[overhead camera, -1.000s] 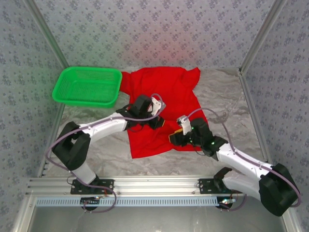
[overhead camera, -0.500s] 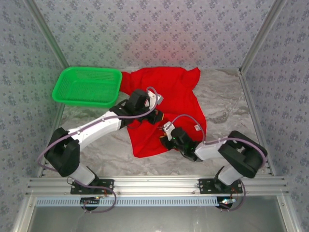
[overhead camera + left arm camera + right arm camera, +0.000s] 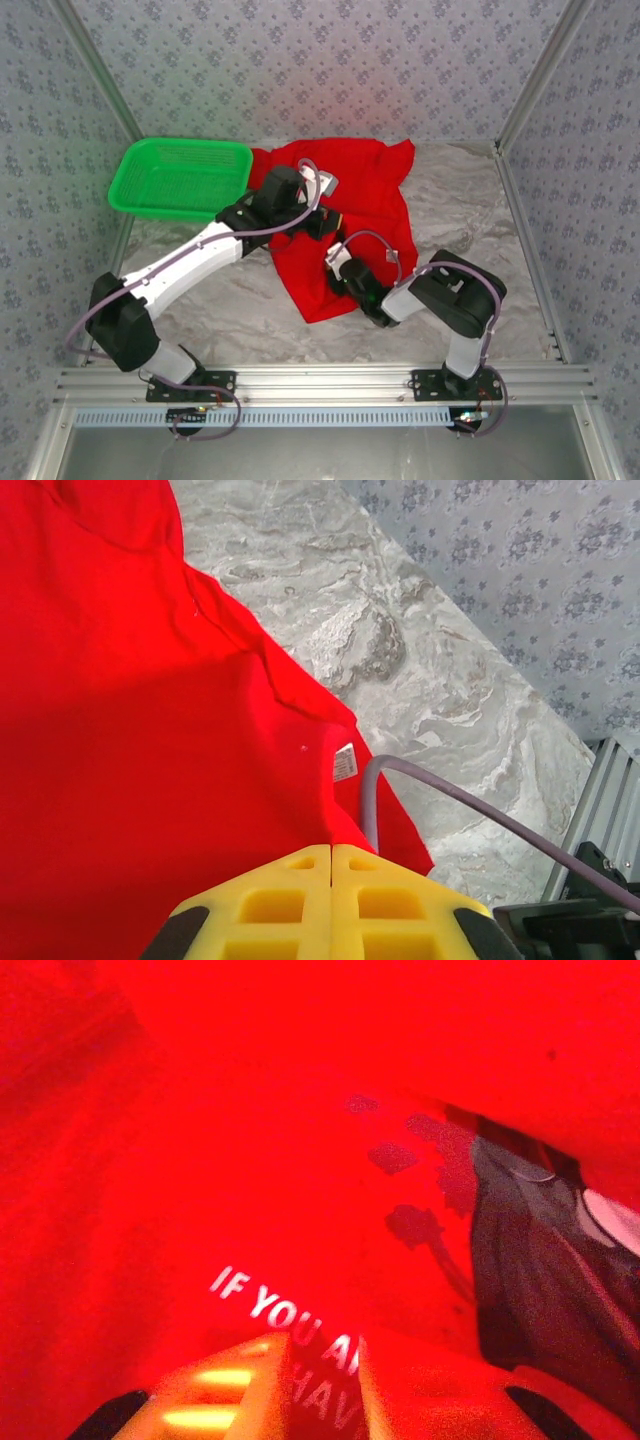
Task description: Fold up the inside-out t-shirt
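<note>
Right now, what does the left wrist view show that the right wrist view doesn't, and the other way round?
Left wrist view: the white tag, the marbled table, the patterned wall and a grey cable, past the shut left tool. Right wrist view: white lettering and a dark graphic printed on the red shirt, beyond the right tool. Both: that shirt's cloth and yellow fingers at the bottom edge.

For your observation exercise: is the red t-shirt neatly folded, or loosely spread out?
Loosely spread, not folded: the t-shirt lies rumpled across the table with uneven edges, one corner beside the green basket.
</note>
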### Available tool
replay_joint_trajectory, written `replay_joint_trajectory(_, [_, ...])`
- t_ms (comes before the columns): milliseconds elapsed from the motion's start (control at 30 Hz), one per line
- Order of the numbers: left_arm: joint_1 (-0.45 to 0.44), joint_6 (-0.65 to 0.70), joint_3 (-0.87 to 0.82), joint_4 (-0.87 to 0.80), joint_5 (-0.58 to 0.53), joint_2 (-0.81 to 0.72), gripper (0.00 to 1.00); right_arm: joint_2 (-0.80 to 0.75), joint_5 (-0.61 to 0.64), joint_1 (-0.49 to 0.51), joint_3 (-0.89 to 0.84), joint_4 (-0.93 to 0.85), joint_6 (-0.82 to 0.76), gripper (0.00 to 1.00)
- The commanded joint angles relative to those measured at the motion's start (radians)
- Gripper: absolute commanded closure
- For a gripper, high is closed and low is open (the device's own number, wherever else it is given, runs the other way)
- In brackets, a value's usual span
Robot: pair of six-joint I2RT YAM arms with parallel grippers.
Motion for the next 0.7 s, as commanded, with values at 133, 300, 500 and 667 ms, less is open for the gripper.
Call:
replay_joint_trajectory(133, [0.016, 0.055, -0.004, 0.0, 0.007, -0.104, 1.0, -0.037, -0.032, -0.086, -0.001, 0.026, 0.064, 0.75])
replay_joint_trajectory(300, [0.016, 0.061, -0.021, 0.022, 0.041, -0.122, 1.0, -0.056, -0.044, -0.106, -0.009, 0.013, 0.087, 0.75])
replay_joint_trajectory(500, [0.016, 0.063, -0.009, 0.058, 0.118, -0.135, 1.0, -0.056, -0.065, -0.14, 0.021, -0.04, 0.125, 0.75])
replay_joint_trajectory(667, [0.011, 0.057, -0.014, 0.088, 0.145, -0.15, 1.0, -0.085, -0.052, -0.161, 0.054, -0.113, 0.108, 0.77])
